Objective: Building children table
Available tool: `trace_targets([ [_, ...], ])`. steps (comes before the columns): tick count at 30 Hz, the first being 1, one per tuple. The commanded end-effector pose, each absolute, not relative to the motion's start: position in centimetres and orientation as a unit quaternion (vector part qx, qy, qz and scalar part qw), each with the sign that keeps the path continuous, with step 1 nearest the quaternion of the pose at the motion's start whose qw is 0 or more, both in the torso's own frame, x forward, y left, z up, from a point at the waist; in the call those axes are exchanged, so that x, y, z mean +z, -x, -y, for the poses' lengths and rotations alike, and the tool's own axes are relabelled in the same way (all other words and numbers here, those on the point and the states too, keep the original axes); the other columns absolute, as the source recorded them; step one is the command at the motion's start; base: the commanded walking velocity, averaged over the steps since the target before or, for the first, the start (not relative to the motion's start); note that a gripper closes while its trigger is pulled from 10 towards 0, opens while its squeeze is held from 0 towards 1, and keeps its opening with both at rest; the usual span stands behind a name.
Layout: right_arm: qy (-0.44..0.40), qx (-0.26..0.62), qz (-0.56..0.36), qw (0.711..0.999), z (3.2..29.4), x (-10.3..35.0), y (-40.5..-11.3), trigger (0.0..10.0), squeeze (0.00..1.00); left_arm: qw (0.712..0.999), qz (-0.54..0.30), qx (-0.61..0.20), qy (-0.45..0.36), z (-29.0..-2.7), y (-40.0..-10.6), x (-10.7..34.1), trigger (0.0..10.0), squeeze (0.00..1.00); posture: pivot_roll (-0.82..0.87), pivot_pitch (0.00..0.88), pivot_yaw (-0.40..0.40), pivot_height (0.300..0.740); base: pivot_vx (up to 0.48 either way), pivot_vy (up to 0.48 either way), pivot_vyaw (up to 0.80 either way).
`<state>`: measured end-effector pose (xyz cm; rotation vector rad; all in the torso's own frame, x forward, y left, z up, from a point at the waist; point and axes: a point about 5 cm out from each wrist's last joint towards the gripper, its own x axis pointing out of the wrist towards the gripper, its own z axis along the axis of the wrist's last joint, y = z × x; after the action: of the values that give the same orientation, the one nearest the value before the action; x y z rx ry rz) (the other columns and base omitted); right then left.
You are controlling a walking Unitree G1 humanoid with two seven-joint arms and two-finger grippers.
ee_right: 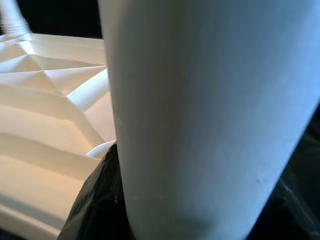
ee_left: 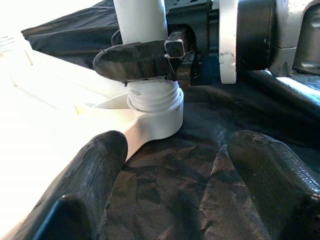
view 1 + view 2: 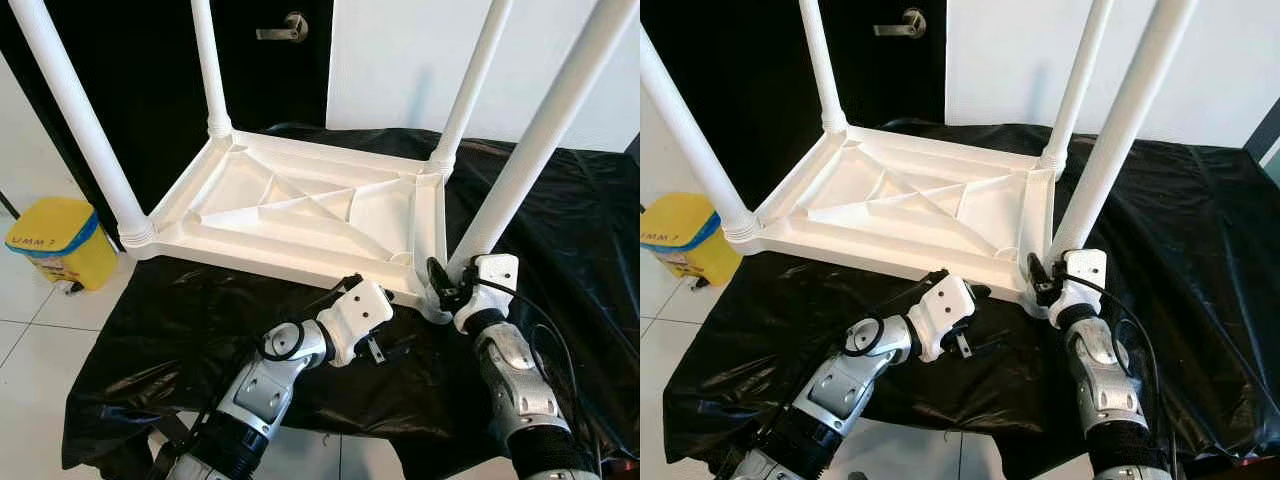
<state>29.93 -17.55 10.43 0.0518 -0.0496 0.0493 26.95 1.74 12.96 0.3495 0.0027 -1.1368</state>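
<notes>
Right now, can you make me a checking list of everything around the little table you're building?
Surface: crinkled black plastic sheet draped over the work top.
Job's things: white plastic children's table top lying upside down on the sheet; four white tube legs stand up from its corners; the near right leg leans, threads showing at its socket in the left wrist view.
Clutter: nothing seen.
Grippers: right tool shut around the base of the leaning leg; left tool open, low over the sheet, beside that corner.
Cables: black cable looping along the right arm.
Surroundings: yellow bin with blue band on the white tiled floor, dark door with metal handle, white wall.
</notes>
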Motion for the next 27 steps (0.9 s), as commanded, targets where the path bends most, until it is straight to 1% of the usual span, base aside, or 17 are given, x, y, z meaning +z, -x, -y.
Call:
trace_targets([
  [1, -0.042, -0.039, -0.032, 0.998, 17.2, 8.3, -29.1, 10.0, 0.0, 0.847, 0.0, -0.503, -0.169, -1.9, -27.3, 13.0, 10.0, 0.0, -0.08, 0.068, -0.044, 0.74, 0.0, 0.0, 0.0],
  [2, -0.047, -0.057, -0.031, 0.997, 16.6, 8.3, -28.9, 10.0, 0.0, 0.846, 0.001, -0.505, -0.169, -1.8, -27.3, 13.1, 10.0, 0.0, -0.08, 0.067, -0.042, 0.74, 0.0, 0.0, 0.0],
  [6, -0.049, -0.068, -0.029, 0.996, 16.0, 8.3, -28.7, 10.0, 0.0, 0.845, 0.001, -0.507, -0.17, -1.8, -27.2, 13.1, 10.0, 0.0, -0.09, 0.066, -0.036, 0.74, 0.0, 0.0, 0.0],
  [19, -0.039, -0.081, -0.03, 0.995, 16.0, 8.9, -28.5, 10.0, 0.0, 0.843, 0.001, -0.511, -0.171, -1.7, -27.2, 13.1, 10.0, 0.0, -0.09, 0.071, -0.035, 0.74, 0.0, 0.0, 0.0],
  [20, -0.037, -0.08, -0.027, 0.996, 15.9, 9.0, -28.5, 10.0, 1.0, 0.843, 0.001, -0.511, -0.17, -1.7, -27.2, 13.1, 10.0, 0.0, -0.09, 0.071, -0.035, 0.74, 0.0, 0.0, 0.0],
  [24, -0.034, -0.063, -0.007, 0.997, 15.9, 9.6, -28.4, 10.0, 1.0, 0.843, 0.0, -0.511, -0.169, -1.7, -27.2, 13.1, 10.0, 0.0, -0.09, 0.074, -0.033, 0.74, 0.0, 0.0, 0.0],
  [27, -0.028, -0.039, 0.011, 0.999, 16.6, 10.2, -28.4, 10.0, 1.0, 0.842, 0.0, -0.513, -0.169, -1.6, -27.2, 13.2, 10.0, 0.0, -0.1, 0.072, -0.032, 0.74, 0.0, 0.0, 0.0],
])
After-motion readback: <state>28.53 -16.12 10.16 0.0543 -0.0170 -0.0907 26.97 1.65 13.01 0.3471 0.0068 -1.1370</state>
